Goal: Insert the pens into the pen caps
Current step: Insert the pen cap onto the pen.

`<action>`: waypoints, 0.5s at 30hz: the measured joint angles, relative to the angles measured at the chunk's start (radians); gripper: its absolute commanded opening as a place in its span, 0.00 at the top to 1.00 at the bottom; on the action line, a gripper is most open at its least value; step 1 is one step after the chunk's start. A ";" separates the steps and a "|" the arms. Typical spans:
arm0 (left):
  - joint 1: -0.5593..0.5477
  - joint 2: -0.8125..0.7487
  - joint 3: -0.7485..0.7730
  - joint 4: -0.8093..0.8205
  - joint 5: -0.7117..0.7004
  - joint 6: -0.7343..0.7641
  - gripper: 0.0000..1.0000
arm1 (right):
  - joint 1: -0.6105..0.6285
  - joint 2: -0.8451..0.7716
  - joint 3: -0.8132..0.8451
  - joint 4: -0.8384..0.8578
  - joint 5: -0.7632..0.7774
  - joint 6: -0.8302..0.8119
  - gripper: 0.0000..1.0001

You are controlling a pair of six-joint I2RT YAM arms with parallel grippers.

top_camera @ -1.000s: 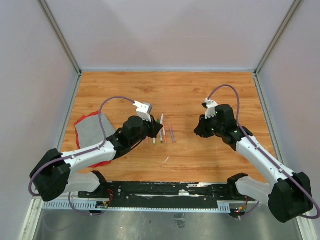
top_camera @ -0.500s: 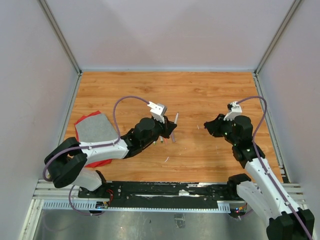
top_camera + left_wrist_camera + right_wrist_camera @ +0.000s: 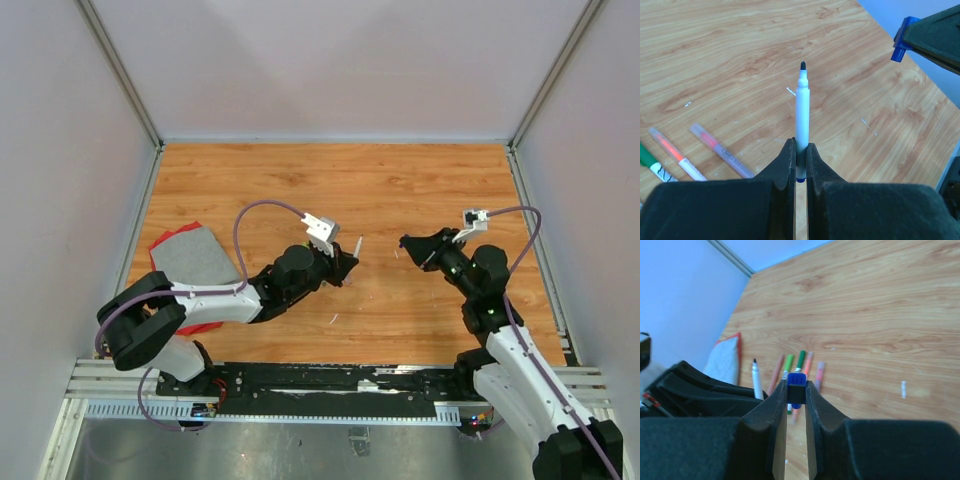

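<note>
My left gripper (image 3: 800, 148) is shut on a white pen (image 3: 802, 110) with a bare dark tip and a blue end, held above the table and pointing away from the wrist. The top view shows this pen (image 3: 356, 246) aimed mostly to the back, only slightly right. The right gripper (image 3: 796, 388) is shut on a short blue pen cap (image 3: 796, 381), which also shows in the left wrist view as the blue cap (image 3: 899, 46). Pen tip and cap are apart, with a gap between them. Several other pens (image 3: 801, 360) lie in a row on the wood.
An orange pen (image 3: 677, 159), a pink pen (image 3: 720, 150) and a green pen (image 3: 649, 158) lie below and left of the held pen. A grey cloth with a red edge (image 3: 185, 255) lies at the left of the wooden table (image 3: 400, 190). Walls close in three sides.
The left arm moved the white pen right. The right gripper rose and turned, still pointing left at the pen. Both grips stayed shut.
</note>
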 measured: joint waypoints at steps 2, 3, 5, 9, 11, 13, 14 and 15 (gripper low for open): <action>-0.010 0.006 0.000 0.004 -0.004 0.005 1.00 | 0.000 0.013 -0.035 0.083 -0.024 0.049 0.99; -0.016 0.008 0.000 0.007 -0.005 0.006 1.00 | 0.000 0.022 -0.048 0.123 -0.034 0.074 0.99; -0.025 0.013 0.000 0.014 -0.006 0.010 0.99 | 0.000 0.046 -0.075 0.212 -0.054 0.129 0.99; -0.043 0.029 0.000 0.024 -0.008 0.021 1.00 | 0.004 0.096 -0.097 0.359 -0.079 0.217 0.99; -0.053 0.034 0.000 0.028 -0.007 0.032 0.99 | 0.015 0.120 -0.097 0.420 -0.084 0.241 0.99; -0.060 0.034 0.000 0.035 -0.003 0.040 0.99 | 0.028 0.145 -0.096 0.462 -0.088 0.251 0.99; -0.063 0.034 0.000 0.040 -0.001 0.042 0.99 | 0.037 0.156 -0.096 0.478 -0.090 0.255 1.00; -0.066 0.034 0.000 0.045 0.000 0.045 0.99 | 0.050 0.171 -0.095 0.493 -0.090 0.258 1.00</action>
